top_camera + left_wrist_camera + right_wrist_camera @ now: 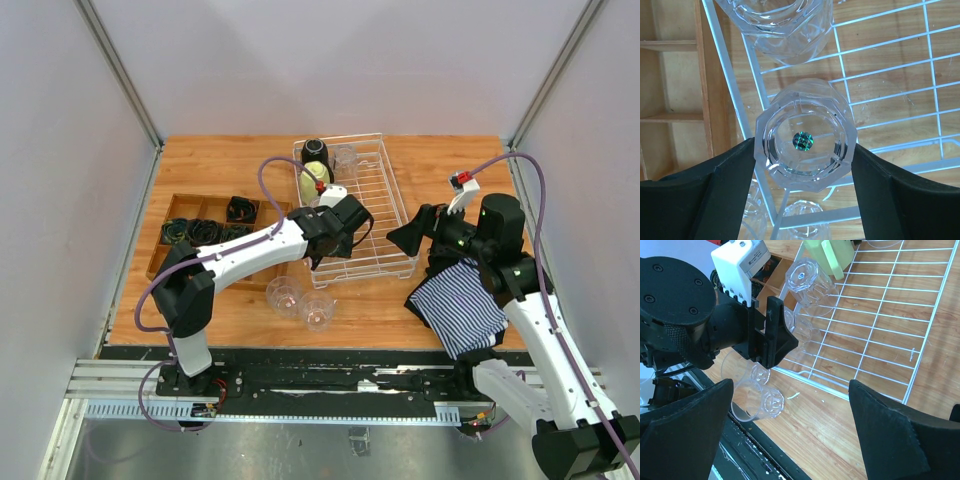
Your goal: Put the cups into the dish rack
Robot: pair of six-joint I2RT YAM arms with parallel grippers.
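1. 2 loose tumblers [285, 295] stand on the desk [220, 160] just in front of the dish rack [385, 200] and are not yet loaded.
2. The left claw [338, 228] is opening around the placed tumbler [805, 140]. Its 2 fingers [725, 195] press the faceted wall from opposite sides, so the smooth glass cannot slip or turn.
3. The placed tumbler stands at the near left corner of the rack, mostly inside the rim wire, near the other racked tumbler [782, 25]. I judge this spot is chosen to continue the row along the left side.
4. At the far end of the rack sit the black mug [315, 150] and the yellow-green mug [315, 180], with 1 far tumbler [346, 160] beside them.
5. The right claw [408, 237] is spread wide and holds nothing. It hovers beside the right wall of the rack, near a striped cloth [460, 305], probably to leave room for the left arm.
6. The next step, in my judgement, is to finish opening and move away gently, because glass on thin wire can tip.
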